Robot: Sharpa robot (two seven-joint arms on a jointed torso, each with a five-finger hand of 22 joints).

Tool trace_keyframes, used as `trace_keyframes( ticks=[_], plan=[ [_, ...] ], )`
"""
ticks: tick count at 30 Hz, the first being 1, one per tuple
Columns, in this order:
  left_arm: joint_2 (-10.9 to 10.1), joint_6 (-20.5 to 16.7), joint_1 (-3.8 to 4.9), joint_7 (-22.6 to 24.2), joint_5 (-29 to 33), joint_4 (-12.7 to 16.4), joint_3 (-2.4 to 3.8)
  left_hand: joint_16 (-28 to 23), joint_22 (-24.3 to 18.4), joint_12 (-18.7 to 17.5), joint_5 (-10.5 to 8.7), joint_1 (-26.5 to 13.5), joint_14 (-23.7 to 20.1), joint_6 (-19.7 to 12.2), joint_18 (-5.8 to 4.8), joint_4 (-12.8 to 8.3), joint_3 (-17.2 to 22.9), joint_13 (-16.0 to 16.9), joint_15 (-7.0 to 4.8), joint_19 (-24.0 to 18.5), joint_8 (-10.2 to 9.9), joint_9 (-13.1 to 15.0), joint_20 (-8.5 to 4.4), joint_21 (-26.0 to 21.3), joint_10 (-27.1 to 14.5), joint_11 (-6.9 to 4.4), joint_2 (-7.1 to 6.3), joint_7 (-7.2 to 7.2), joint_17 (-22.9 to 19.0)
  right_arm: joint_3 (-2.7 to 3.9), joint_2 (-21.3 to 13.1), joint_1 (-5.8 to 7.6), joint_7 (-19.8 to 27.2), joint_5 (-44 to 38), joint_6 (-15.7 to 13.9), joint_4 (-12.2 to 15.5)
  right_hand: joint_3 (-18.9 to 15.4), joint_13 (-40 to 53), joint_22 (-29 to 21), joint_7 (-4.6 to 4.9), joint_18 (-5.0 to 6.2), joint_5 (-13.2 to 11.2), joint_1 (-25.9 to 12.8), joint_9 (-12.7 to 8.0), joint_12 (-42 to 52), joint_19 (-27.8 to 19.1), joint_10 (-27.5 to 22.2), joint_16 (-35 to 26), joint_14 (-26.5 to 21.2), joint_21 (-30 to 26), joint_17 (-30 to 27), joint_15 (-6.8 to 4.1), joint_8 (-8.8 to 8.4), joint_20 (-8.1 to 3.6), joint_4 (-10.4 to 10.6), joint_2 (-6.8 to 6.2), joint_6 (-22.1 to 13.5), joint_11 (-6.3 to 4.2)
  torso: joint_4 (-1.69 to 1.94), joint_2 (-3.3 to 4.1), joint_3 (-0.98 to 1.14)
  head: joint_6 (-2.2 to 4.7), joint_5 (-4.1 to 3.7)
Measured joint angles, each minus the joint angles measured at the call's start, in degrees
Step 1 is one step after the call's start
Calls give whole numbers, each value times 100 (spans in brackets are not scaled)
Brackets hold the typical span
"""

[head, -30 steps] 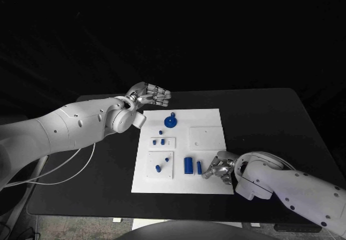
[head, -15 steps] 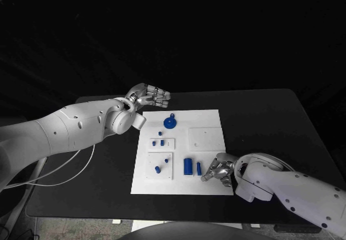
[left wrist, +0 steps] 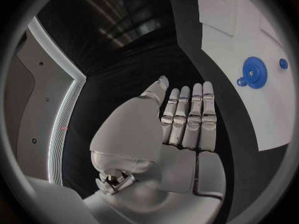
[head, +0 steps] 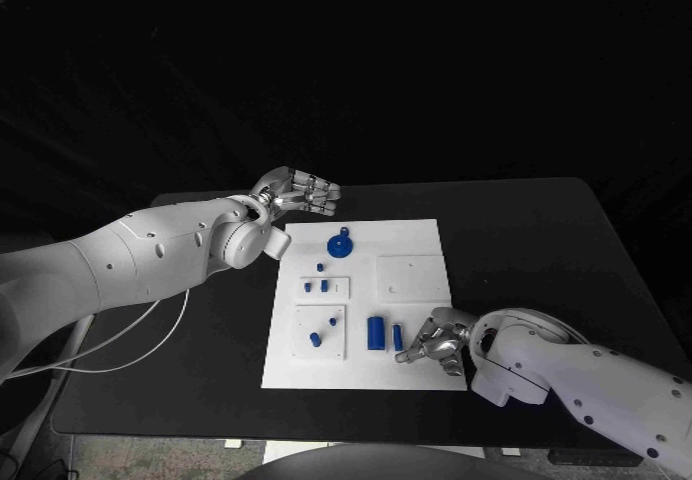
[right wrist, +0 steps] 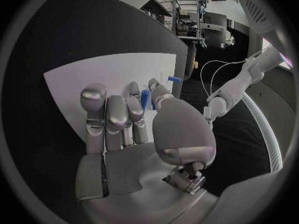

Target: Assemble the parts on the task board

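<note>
Several blue parts (head: pixel 376 332) lie on task board (head: pixel 411 240)

Head camera high above task board (head: pixel 411 262); wrist cameras close behind each hand

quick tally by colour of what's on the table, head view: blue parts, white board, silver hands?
Blue parts, head view: 9: gear, large cylinder, slim cylinder, six small pieces, e.g.
White task board: 1
Silver hands: 2: left hand, right hand
Total: 12
</note>
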Motion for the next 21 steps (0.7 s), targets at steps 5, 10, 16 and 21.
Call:
trace_keyframes(
  ticks=[5,10,16,21],
  plan=[
    [-2,1,0,0,-3,0,-1,0,0,0,0,0,0,0,0,0,0,0,0,0,0,0,0,0,0,0,0,0,0,0,0,-1,50,14,-26,-5,-49,0,0,0,0,-65,-23,14,0,0,0,0,0,0,0,0,0,0,88,122,0,0,3,0,-3,0,-4],
    [-6,3,-2,-2,-5,0,-1,0,0,0,0,0,0,1,0,0,0,0,0,0,0,0,0,0,0,0,0,1,0,0,2,-1,71,19,-44,-8,63,0,3,0,0,-365,-132,20,0,0,0,0,0,0,0,0,0,0,-93,422,0,0,4,0,-4,-8,-5],
    [-9,5,-1,-6,-8,1,-2,0,0,0,0,0,0,4,0,0,0,0,0,0,0,0,0,0,0,0,-1,4,0,0,5,-2,75,19,-65,-17,504,1,4,0,0,-510,-402,20,0,0,0,0,0,0,-1,0,0,0,-195,610,0,0,7,0,-7,-17,7],
    [-11,6,-1,-7,-9,2,-3,0,0,0,0,0,0,4,0,0,0,0,0,0,0,0,0,0,0,0,-1,4,0,0,10,-2,75,18,-78,-28,970,-8,4,0,0,-575,-630,-5,0,0,0,0,0,0,-1,0,0,0,-367,690,0,0,6,0,-7,-24,15]
  ],
)
